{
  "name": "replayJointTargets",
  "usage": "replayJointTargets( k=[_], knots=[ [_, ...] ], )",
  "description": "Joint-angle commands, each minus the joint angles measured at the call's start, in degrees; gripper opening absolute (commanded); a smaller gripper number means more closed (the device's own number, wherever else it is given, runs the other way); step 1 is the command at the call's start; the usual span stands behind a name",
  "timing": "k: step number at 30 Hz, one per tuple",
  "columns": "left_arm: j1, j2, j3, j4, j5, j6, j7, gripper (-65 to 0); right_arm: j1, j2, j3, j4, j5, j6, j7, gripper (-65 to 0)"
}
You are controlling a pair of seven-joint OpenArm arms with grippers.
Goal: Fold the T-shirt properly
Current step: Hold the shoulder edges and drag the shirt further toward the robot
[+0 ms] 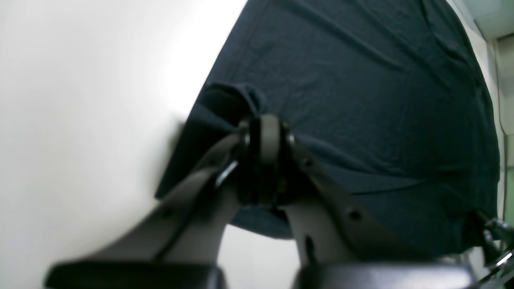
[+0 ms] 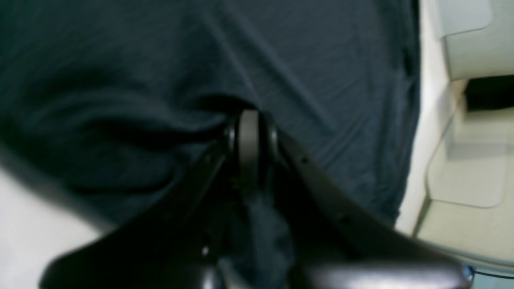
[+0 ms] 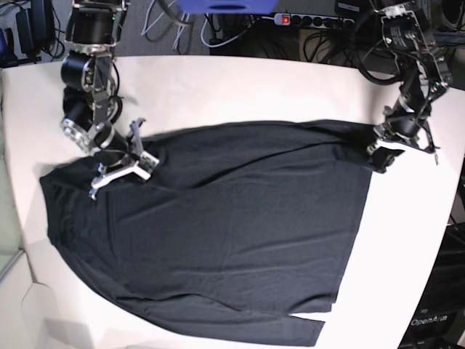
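Observation:
The black T-shirt [image 3: 232, 233] lies spread across the white table [image 3: 240, 87], its body reaching toward the near edge. My left gripper [image 3: 379, 154] is at the shirt's far right corner. In the left wrist view it [image 1: 266, 134] is shut, with a bunched fold of the T-shirt [image 1: 361, 100] pinched between its fingers. My right gripper [image 3: 125, 169] is at the shirt's far left edge. In the right wrist view it [image 2: 249, 132] is shut on the T-shirt [image 2: 120, 60], and dark cloth hangs between its fingers.
Cables and a power strip [image 3: 312, 20] lie behind the table's far edge. A blue object [image 3: 225, 4] sits at the top. The table's right edge is close to the left arm. Pale floor panels [image 2: 470, 168] show beside the table.

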Motion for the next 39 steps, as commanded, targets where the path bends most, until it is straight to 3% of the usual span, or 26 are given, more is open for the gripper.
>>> replayJointTargets(
  k=[1, 5, 8, 11, 18, 20, 22, 27, 29, 32, 36, 39],
  knots=[
    [-0.67, -0.49, -0.19, 1.23, -0.98, -0.54, -1.15, -65.0, 1.02, 0.32, 0.0, 1.01, 0.71, -0.71, 0.82, -65.0],
    [-1.2, -0.49, -0.19, 1.23, -1.07, -0.01, -1.15, -65.0, 0.41, 0.41, 0.0, 1.19, 0.63, -0.71, 0.82, -65.0],
    [-2.07, -0.49, -0.19, 1.14, -1.16, 4.47, 1.22, -63.3, 0.23, 0.41, 0.0, 1.28, 0.63, -0.71, 0.82, -65.0],
    [-3.83, 0.92, -0.63, 1.41, -1.25, 5.88, 3.95, -50.9, 0.23, 0.41, 0.0, 1.36, 0.63, -0.71, 0.82, -65.0],
    [-5.5, 2.59, -0.19, 6.68, -1.25, 5.62, 4.65, -17.8, -1.53, 0.23, 0.0, 2.33, 0.54, -0.71, 0.82, -65.0],
    [-5.68, 2.59, -0.45, 7.38, -1.25, 5.79, 4.65, -11.5, -2.32, 0.23, 0.0, 3.03, 0.54, -0.71, 0.82, -65.0],
    [-5.42, 2.59, -0.54, 7.56, -1.25, 5.79, 4.65, -9.6, -2.67, 0.14, 0.0, 3.3, 0.54, -0.71, 0.82, -65.0],
    [-3.22, 2.59, -0.54, 7.47, -1.25, 5.62, 4.48, -15.7, -3.02, 0.14, 0.09, 3.3, 0.63, -0.71, 0.47, -65.0],
    [-2.07, 2.59, -0.54, 7.56, -1.25, 5.62, 4.65, -24.4, -3.55, 0.14, 0.97, 3.39, 0.63, -1.32, 0.64, -65.0],
    [0.12, 2.15, -0.54, 7.21, -1.25, 5.62, 4.65, -42.2, -3.99, 0.14, 2.02, 3.39, 0.63, -4.93, 0.73, -65.0],
    [2.94, 2.06, -0.45, 7.21, -0.54, 5.53, 4.65, -63.9, -4.69, 0.14, 3.17, 3.39, 0.63, -5.54, 0.47, -65.0],
    [4.08, 0.3, -0.19, 7.21, -1.07, 5.53, 4.65, -65.0, -4.6, -0.91, 5.19, 3.39, 0.63, -5.54, 0.64, -65.0]
  ],
)
